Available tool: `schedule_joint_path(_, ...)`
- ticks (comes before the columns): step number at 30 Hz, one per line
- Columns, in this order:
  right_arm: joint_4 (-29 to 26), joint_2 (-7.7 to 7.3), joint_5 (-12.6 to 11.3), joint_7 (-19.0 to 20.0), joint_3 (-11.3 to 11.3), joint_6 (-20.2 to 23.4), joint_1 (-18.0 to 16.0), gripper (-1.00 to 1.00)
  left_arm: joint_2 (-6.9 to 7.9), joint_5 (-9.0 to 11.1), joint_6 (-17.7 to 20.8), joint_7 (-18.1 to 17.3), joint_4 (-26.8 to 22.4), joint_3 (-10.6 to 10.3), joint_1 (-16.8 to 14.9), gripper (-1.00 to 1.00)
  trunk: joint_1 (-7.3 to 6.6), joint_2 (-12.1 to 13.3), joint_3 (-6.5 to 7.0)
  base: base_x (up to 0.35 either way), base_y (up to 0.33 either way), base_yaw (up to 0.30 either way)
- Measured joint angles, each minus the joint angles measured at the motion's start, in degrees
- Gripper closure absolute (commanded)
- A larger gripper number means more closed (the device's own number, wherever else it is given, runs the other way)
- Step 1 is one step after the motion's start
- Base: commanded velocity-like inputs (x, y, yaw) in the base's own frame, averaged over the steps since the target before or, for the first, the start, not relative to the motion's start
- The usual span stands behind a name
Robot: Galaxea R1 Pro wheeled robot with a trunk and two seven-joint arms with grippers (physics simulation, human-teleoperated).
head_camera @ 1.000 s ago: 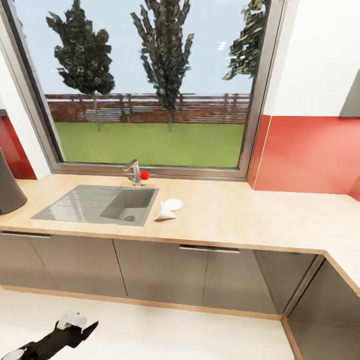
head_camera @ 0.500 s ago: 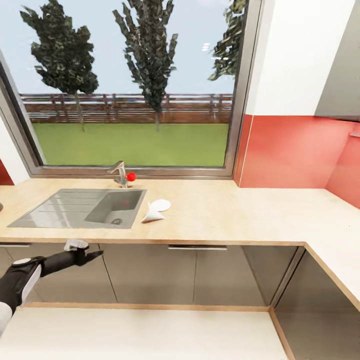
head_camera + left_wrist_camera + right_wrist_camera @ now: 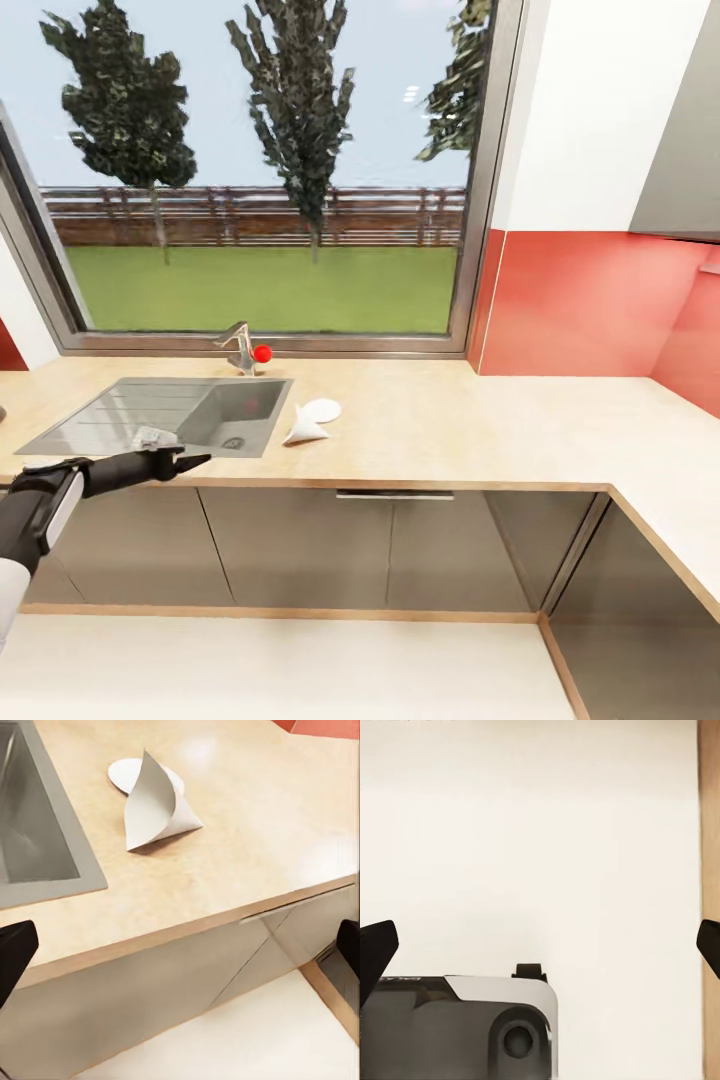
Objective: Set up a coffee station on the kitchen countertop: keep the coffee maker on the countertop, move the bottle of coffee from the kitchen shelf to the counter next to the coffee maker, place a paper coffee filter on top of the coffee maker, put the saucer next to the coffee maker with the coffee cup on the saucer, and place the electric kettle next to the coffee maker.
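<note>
The paper coffee filter (image 3: 303,431) lies tipped on the counter (image 3: 450,430) just beside the sink (image 3: 150,415), touching the saucer (image 3: 322,409). The left hand (image 3: 190,462), fingers spread, has risen to counter height toward it, so a pickup looks near.

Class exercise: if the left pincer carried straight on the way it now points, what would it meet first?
Probably the paper coffee filter, lying on the kitchen countertop beside the saucer; the open left pincer points toward it, though depth is uncertain.

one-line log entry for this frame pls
phase: approach | left gripper: open, empty, at counter edge by steel sink | target: white paper cone filter lying beside flat white saucer | right gripper: open
</note>
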Motion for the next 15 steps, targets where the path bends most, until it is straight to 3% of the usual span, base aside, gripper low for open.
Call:
schedule_joint_path(6,0.1,0.01,-1.5,0.0,-0.1,-0.1,0.0,-1.00,-0.10,-0.4,3.8,0.0,-4.0,-0.3,-0.2,-1.00,0.00,0.0,0.00,0.000,0.000,0.000)
schedule_joint_path(11,0.2,-0.03,-4.2,0.0,-0.2,0.1,0.0,-1.00,-0.13,-1.2,4.2,0.0,-4.6,-0.5,0.3,-1.00,0.00,0.0,0.00,0.000,0.000,0.000)
schedule_joint_path(15,0.2,-0.18,-4.7,0.0,-0.2,0.1,0.0,-1.00,-0.07,-2.1,4.2,0.0,-4.8,-0.5,0.4,-1.00,-0.02,0.0,0.00,0.112,0.079,0.000)
